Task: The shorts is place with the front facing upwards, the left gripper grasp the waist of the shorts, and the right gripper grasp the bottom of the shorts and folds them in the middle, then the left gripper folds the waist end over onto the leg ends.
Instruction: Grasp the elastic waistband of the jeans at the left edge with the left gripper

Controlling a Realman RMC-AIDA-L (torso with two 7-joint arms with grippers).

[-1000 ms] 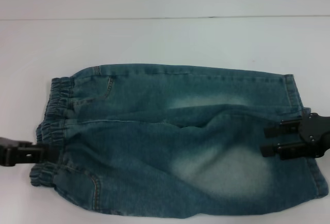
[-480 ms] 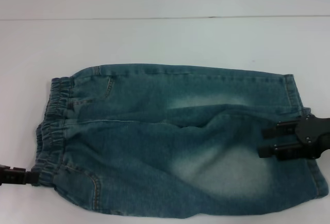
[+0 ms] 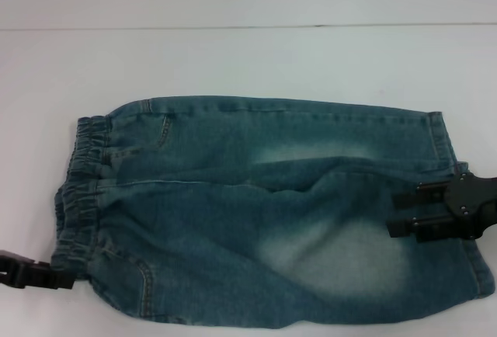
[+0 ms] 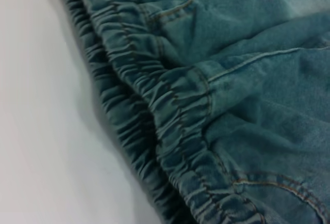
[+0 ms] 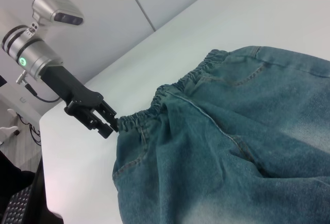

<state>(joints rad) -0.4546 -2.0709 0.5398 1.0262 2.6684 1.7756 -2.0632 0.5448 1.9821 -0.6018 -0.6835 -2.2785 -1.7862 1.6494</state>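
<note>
Both set for the fold: left gripper (image 3: 66,279) part open at the waist (image 3: 78,197) corner, right gripper (image 3: 397,214) spread over the leg ends (image 3: 458,267), gripping nothing.

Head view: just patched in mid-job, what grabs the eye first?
The shorts fill the white table, lying flat with a pale faded patch near the leg ends. The left gripper sits at the near corner of the ruffled waist, while the right gripper hovers over the leg ends.
</note>
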